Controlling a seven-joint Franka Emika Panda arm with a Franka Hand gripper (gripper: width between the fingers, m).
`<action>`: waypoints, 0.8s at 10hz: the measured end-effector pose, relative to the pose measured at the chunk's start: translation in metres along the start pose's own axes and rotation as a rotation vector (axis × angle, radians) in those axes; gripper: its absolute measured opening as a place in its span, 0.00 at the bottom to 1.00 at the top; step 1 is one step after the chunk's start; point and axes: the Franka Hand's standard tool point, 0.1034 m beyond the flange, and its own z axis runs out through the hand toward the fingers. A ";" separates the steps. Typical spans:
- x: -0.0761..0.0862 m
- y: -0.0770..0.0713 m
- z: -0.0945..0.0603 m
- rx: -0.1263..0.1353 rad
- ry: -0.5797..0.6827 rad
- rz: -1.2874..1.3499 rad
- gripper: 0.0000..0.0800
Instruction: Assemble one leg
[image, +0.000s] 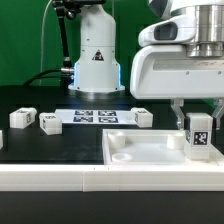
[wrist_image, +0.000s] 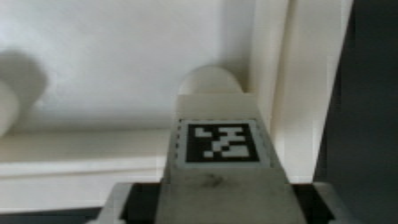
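Note:
My gripper (image: 197, 118) is shut on a leg (image: 198, 136), a white block with a black-and-white tag, held upright over the right part of the large white square panel (image: 150, 152). In the wrist view the leg (wrist_image: 221, 140) runs out from between my fingers (wrist_image: 134, 200), its tip close to the panel's (wrist_image: 125, 90) raised edge. Four other legs lie on the black table in the exterior view: one (image: 22, 118) cut off at the left edge, two at the left and one (image: 142, 118) right of the marker board.
The marker board (image: 95, 116) lies flat at the table's middle back. The arm's white base (image: 95, 55) stands behind it. A white wall (image: 60, 178) runs along the table's front edge.

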 end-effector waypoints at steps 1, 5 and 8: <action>-0.001 -0.001 0.000 -0.004 0.005 0.124 0.36; -0.004 0.000 0.001 -0.011 0.016 0.611 0.36; -0.006 -0.001 0.001 -0.008 0.014 0.990 0.36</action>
